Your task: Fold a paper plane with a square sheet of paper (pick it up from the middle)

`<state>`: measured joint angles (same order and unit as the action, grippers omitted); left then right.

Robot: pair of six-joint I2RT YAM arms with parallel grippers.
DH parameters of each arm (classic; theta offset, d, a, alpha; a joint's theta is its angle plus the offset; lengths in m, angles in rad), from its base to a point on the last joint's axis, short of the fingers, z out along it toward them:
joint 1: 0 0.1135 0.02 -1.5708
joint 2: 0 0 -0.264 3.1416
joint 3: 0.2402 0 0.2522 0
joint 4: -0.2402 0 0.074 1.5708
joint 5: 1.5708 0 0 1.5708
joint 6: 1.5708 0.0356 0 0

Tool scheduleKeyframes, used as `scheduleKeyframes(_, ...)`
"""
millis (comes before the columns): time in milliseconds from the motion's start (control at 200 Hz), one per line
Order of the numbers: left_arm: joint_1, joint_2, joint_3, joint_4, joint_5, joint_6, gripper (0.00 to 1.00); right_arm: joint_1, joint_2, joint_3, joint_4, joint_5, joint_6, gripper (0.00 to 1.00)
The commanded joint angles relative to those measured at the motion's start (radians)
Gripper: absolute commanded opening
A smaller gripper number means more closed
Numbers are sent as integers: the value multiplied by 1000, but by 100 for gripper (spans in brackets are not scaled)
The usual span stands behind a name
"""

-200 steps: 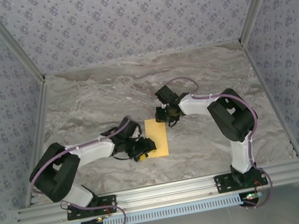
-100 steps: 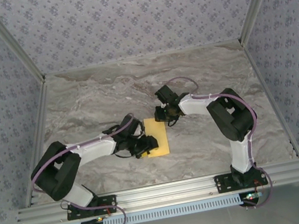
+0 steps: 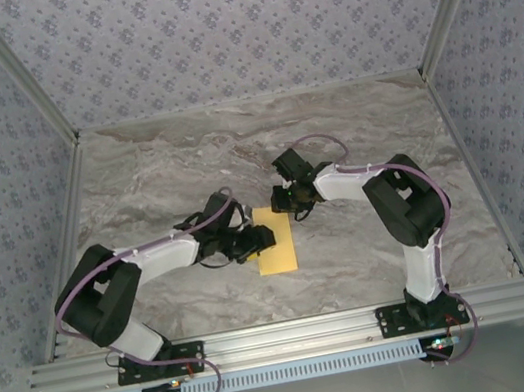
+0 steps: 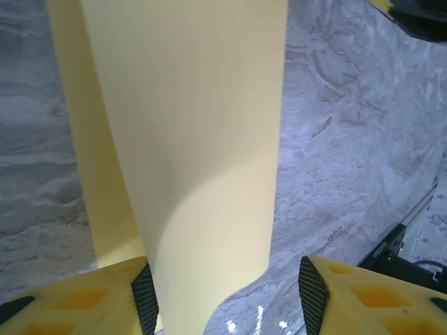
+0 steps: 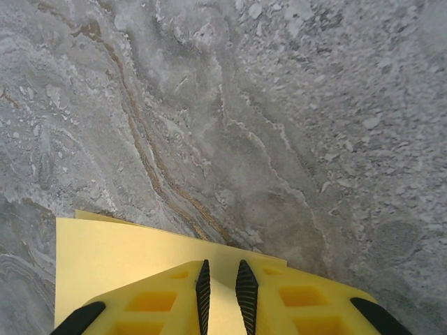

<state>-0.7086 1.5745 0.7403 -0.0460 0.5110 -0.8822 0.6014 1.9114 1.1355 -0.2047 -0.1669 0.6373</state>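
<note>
The square sheet of paper [image 3: 279, 254] is mustard yellow and lies mid-table as a narrow rectangle, folded over. My left gripper [image 3: 255, 241] sits at its left edge, open. In the left wrist view a curled flap of the paper [image 4: 188, 139] rises between the fingers of the left gripper [image 4: 227, 296], close to the left pad [image 4: 144, 296], over a flat lower layer. My right gripper [image 3: 288, 201] is at the sheet's far end. In the right wrist view its jaws [image 5: 222, 283] stand almost shut, tips down on the paper [image 5: 119, 255] just inside its far edge.
The table [image 3: 157, 174] is grey marble, bounded by patterned walls on three sides. An aluminium rail [image 3: 297, 334] with both arm bases runs along the near edge. Bare marble [image 5: 279, 125] stretches beyond the sheet's far edge.
My left gripper has slid from the sheet's near left corner toward the far end along its left edge. The right gripper has stayed put on the far end.
</note>
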Motion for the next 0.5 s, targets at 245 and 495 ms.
scheduleKeyframes(245, -2, 26, -59, 46, 34, 11, 40, 4, -203, -100, -81, -77, 22, 22)
scheduleKeyframes(495, -6, 32, -64, 49, 40, 1, 36, 70, -294, -274, -25, -143, 102, 4)
